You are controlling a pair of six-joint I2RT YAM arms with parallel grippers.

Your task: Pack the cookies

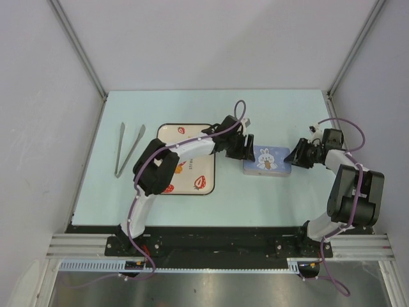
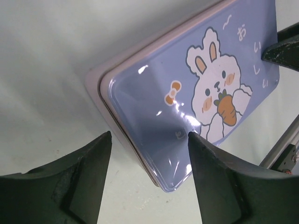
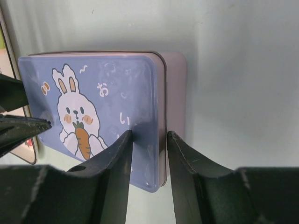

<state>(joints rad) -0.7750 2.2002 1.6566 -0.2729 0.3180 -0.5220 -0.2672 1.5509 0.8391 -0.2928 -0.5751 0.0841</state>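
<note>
Tin [image 1: 266, 160] lies mid-table [image 1: 268, 115]. Left gripper [image 2: 148, 137] hangs open over its left end; right gripper [image 3: 149, 134] straddles its right rim, grip unclear.

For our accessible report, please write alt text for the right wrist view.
A closed blue tin with a cartoon rabbit holding a carrot lies on a pale table. The right gripper, jaws slightly apart, straddles the lid's right edge.
</note>
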